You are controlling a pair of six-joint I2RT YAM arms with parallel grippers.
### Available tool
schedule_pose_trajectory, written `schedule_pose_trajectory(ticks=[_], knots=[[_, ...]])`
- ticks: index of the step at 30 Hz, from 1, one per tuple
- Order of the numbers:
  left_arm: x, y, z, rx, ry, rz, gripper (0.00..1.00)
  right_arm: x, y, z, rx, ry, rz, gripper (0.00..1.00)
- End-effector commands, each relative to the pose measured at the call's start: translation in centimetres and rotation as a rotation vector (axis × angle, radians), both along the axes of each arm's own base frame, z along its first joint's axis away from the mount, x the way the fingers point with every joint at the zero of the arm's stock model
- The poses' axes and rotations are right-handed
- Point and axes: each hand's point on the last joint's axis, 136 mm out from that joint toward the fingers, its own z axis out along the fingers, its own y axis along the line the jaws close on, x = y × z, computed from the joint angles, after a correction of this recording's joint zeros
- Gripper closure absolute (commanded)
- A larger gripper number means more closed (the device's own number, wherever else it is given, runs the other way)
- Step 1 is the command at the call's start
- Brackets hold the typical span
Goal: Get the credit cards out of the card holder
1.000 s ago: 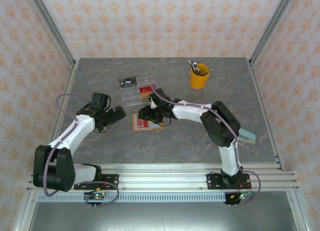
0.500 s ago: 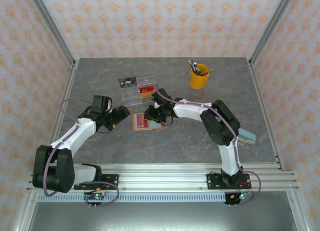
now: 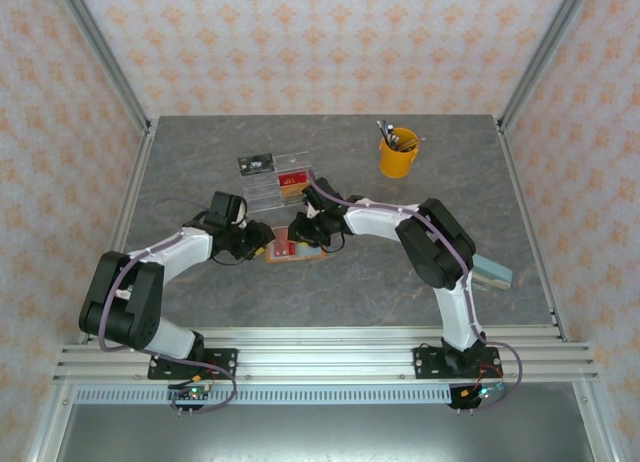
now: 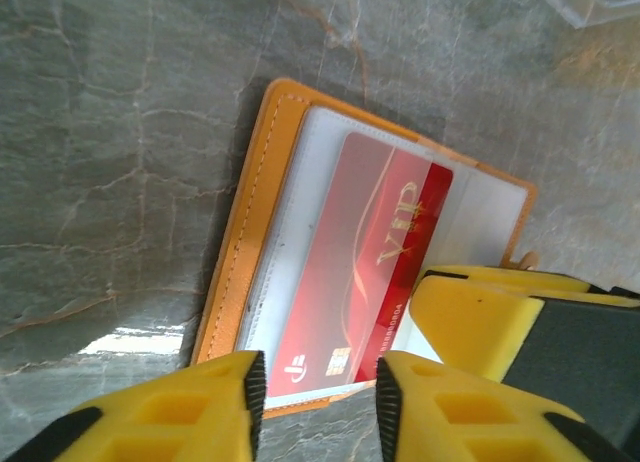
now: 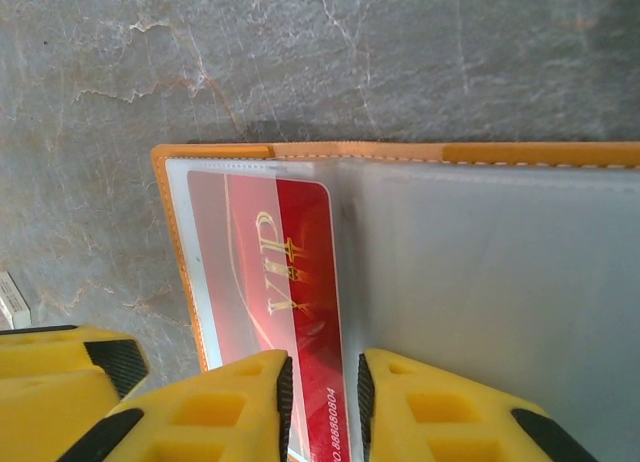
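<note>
Right now card holder [image 5: 480,282] lies open on table [image 3: 400,272], red card [image 5: 275,272] running 12-to-6 from my right tool [image 5: 322,370], jaws nearly together, grip unclear; left tool [image 4: 320,377], jaws apart, at holder's 9 o'clock edge from above.

The card holder [image 3: 298,253] lay open on the surface [image 3: 400,282] near the middle of the top view, with a credit card [image 4: 370,272] tucked in its left half. The left gripper [image 3: 262,241] sat at its left edge and the right gripper [image 3: 304,232] at its upper edge. A tray [image 3: 270,190] lay just above it, and a cup [image 3: 398,158] stood at the upper right.
</note>
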Motion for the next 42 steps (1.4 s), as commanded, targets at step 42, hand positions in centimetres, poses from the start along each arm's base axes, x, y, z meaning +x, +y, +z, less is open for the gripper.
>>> schedule_pose_trajectory(ticks=[42], knots=[[-1.0, 1.2, -4.2, 0.142, 0.151, -0.019, 0.77, 0.6, -2.7, 1.2, 0.031, -0.054, -0.028, 1.0]])
